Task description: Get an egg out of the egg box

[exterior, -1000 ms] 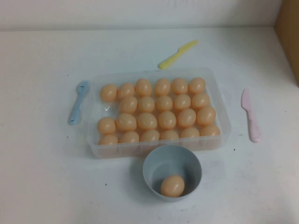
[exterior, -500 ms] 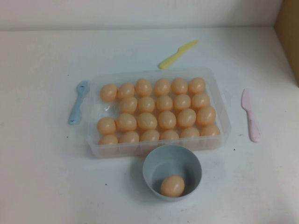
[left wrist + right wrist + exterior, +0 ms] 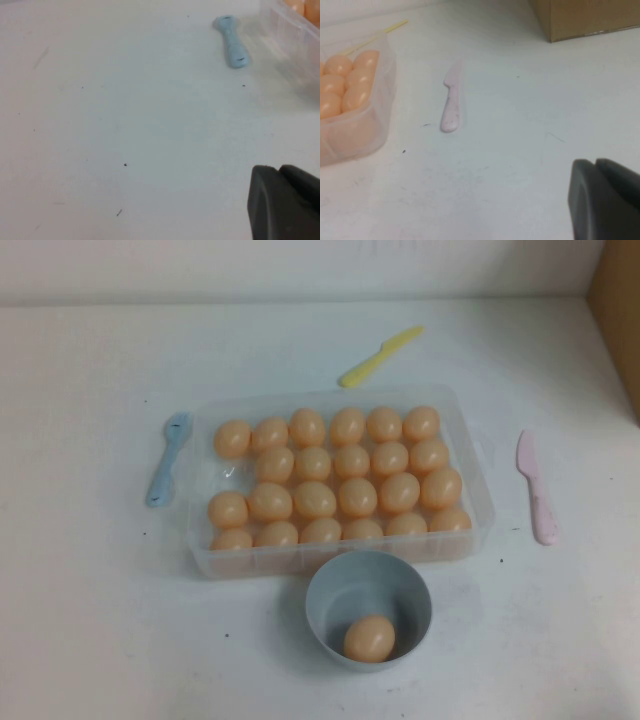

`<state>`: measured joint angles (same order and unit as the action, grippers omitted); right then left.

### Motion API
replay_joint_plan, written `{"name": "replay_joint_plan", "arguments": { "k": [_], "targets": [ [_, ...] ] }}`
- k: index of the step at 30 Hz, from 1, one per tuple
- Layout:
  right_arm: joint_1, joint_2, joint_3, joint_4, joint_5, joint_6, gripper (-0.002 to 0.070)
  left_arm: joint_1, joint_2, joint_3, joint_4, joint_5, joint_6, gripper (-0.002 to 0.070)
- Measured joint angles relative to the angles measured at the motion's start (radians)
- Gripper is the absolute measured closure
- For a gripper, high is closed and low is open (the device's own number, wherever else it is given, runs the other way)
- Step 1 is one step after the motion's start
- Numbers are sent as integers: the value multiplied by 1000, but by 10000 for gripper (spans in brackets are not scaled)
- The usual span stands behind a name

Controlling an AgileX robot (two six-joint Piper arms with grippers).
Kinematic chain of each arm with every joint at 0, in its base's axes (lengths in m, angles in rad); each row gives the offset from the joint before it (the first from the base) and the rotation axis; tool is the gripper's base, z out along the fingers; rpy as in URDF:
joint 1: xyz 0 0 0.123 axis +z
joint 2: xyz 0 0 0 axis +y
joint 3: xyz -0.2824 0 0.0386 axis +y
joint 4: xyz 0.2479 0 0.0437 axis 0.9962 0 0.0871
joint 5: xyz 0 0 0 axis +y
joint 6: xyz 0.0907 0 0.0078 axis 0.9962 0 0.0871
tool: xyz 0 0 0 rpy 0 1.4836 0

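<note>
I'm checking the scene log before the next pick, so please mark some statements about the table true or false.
1. One egg lies in the bowl. True.
2. The egg box is empty. False: it holds rows of eggs, with one gap near its left end.
3. A pink knife lies right of the box. True.
4. The yellow knife is inside the bowl. False: it lies on the table beyond the box.
5. The left claw grips the blue spoon. False: it hangs over bare table, apart from the spoon. The right claw likewise hangs over table near the pink knife.
</note>
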<state>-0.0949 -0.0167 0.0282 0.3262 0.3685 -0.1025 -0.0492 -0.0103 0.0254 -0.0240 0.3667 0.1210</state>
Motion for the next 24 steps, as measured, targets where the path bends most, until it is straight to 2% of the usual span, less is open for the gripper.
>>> {"name": "replay_joint_plan", "arguments": {
  "k": [8, 15, 18, 23, 24],
  "targets": [
    [0, 0, 0, 0, 0, 0, 695, 0, 0, 0, -7, -9, 0, 680],
    [0, 0, 0, 0, 0, 0, 695, 0, 0, 0, -126, -54, 0, 680],
    [0, 0, 0, 0, 0, 0, 695, 0, 0, 0, -257, -85, -14, 680],
    [0, 0, 0, 0, 0, 0, 695, 0, 0, 0, -633, -183, -130, 680],
    [0, 0, 0, 0, 0, 0, 695, 0, 0, 0, -672, -199, -137, 680]
  ]
}}
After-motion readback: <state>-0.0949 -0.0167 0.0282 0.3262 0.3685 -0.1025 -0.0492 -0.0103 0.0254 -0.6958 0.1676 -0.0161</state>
